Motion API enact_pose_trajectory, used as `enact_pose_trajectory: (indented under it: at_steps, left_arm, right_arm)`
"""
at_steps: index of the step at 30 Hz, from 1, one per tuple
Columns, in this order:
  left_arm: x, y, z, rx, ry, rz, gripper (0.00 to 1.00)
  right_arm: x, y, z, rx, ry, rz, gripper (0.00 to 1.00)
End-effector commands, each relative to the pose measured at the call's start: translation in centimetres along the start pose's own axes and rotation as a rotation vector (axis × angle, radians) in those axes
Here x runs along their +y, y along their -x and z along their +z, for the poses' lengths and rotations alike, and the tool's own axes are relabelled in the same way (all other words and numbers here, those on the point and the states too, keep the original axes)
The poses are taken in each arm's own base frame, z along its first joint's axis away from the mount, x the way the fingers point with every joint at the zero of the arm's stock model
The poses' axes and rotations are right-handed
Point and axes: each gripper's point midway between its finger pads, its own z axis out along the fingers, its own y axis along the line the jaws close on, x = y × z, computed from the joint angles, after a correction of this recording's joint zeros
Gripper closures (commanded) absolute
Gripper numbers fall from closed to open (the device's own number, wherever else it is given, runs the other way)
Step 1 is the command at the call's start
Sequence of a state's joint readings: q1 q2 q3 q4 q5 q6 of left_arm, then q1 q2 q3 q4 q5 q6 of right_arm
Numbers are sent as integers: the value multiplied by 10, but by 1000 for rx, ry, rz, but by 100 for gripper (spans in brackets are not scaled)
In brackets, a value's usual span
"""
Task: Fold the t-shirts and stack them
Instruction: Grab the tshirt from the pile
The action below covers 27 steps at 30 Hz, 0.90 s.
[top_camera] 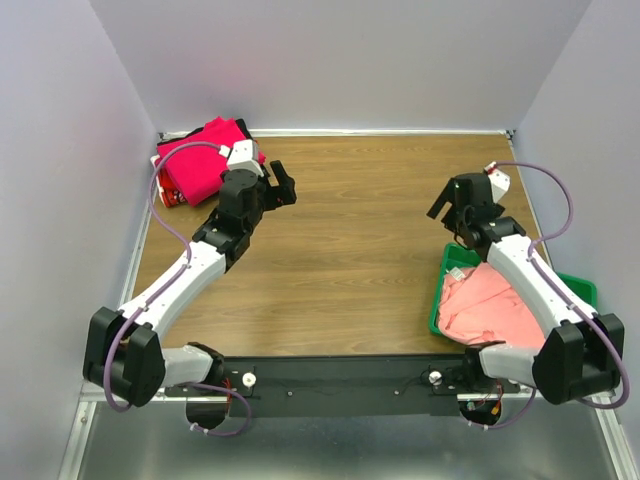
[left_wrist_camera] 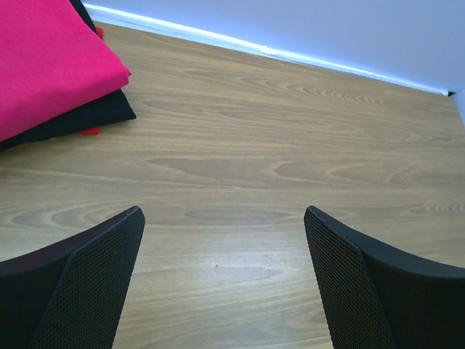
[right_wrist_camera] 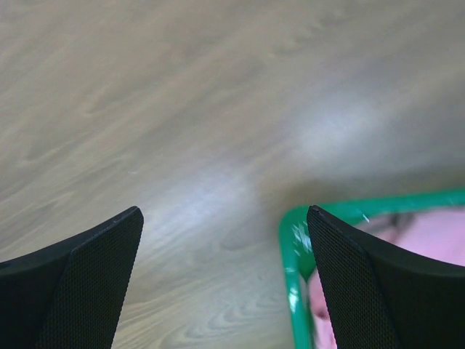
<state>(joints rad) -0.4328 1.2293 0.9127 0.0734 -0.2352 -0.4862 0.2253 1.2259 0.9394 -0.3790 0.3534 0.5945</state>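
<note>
A stack of folded t-shirts sits at the far left corner: magenta (top_camera: 205, 155) on top, black and red edges under it. In the left wrist view the magenta shirt (left_wrist_camera: 43, 62) lies over the black one (left_wrist_camera: 87, 118). A crumpled salmon-pink t-shirt (top_camera: 492, 308) lies in the green tray (top_camera: 438, 300) at the near right; the right wrist view shows a tray corner (right_wrist_camera: 290, 247) and some pink cloth (right_wrist_camera: 429, 233). My left gripper (top_camera: 280, 185) is open and empty, just right of the stack. My right gripper (top_camera: 455, 205) is open and empty, above bare wood beyond the tray's far-left corner.
The wooden table (top_camera: 350, 230) is walled at the back and both sides by pale panels. A white rim (left_wrist_camera: 290, 57) runs along the far edge. The arm bases stand on a black bar (top_camera: 340, 380) at the near edge.
</note>
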Motion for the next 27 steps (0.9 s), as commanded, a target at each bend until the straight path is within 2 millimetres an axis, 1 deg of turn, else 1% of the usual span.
enact_pose_trajectory:
  at_steps: [1, 2, 3, 4, 5, 7, 9, 10, 14, 15, 16, 18, 21, 23, 27]
  left_arm:
    - [-14, 12, 9, -18, -49, 8, 2]
    - [-14, 11, 12, -12, -51, 12, 2]
    - [-14, 10, 12, -11, -49, 14, 2]
    - [-13, 9, 14, -8, -48, 16, 2]
    - [-13, 9, 14, -10, -47, 16, 2]
    - [-13, 8, 16, -13, -49, 16, 2]
    - [-12, 4, 16, -6, -49, 16, 2]
    - [-12, 2, 17, -1, -50, 16, 2]
    - [-9, -4, 17, 9, -45, 16, 2]
    - [-9, -4, 17, 9, -45, 16, 2]
    - [-9, -5, 17, 10, -45, 20, 2]
    - [-7, -7, 16, 13, -42, 22, 2]
    - [-6, -9, 16, 17, -38, 20, 2]
    - [-5, -10, 16, 20, -37, 21, 2]
    - [-3, -12, 16, 23, -30, 16, 2]
  right_arm:
    - [-63, -34, -6, 96, -346, 61, 0]
    - [-72, -39, -13, 131, -398, 52, 0]
    - [-77, -43, -15, 142, -434, 66, 0]
    - [-81, -43, -17, 143, -457, 60, 0]
    - [-88, -47, -23, 164, -489, 48, 0]
    - [-95, -48, -29, 161, -519, 69, 0]
    - [-106, -55, -37, 176, -557, 91, 0]
    - [-107, -56, -40, 179, -549, 127, 0]
    - [-119, -84, -49, 257, -579, 167, 0]
    - [-121, -90, -50, 270, -589, 190, 0]
    - [-126, -103, -51, 307, -603, 196, 0]
    - [-132, -106, -51, 321, -623, 204, 0]
    - [-136, -109, -48, 337, -643, 198, 0]
    - [-141, -121, -46, 375, -649, 203, 0]
    - [-147, -135, -40, 442, -635, 190, 0]
